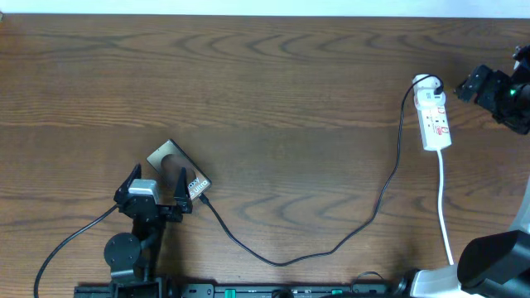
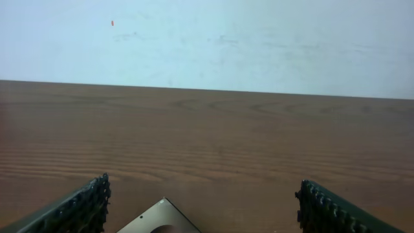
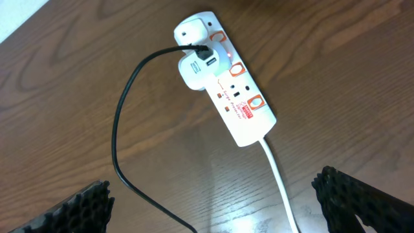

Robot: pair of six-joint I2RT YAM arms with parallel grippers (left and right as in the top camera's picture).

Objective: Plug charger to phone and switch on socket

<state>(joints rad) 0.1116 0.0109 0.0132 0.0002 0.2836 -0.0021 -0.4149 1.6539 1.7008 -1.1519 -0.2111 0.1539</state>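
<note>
Left hand (image 1: pixel 157 177) spread well above table near phone (image 1: pixel 169 155) (charger (image 1: pixel 281 261) reaching its end); right hand (image 1: pixel 474 85) beside socket (image 1: pixel 436 122).

The left arm (image 1: pixel 137 228) is matt black, with a round black joint (image 1: pixel 124 252) low down and a pale grey block (image 1: pixel 142 189) at the wrist. A thin black cable (image 1: pixel 83 232) trails from it. The left fingers (image 2: pixel 81 208) are dark grey-green with ribbed, toothed edges. The right arm (image 1: pixel 501 91) is black and boxy near the wrist, with a small green glint (image 1: pixel 515 89). Lower down it has a rounded black housing (image 1: pixel 490 258) and a white base (image 1: pixel 431 283). The right fingers (image 3: pixel 362 202) are black and ribbed likewise
</note>
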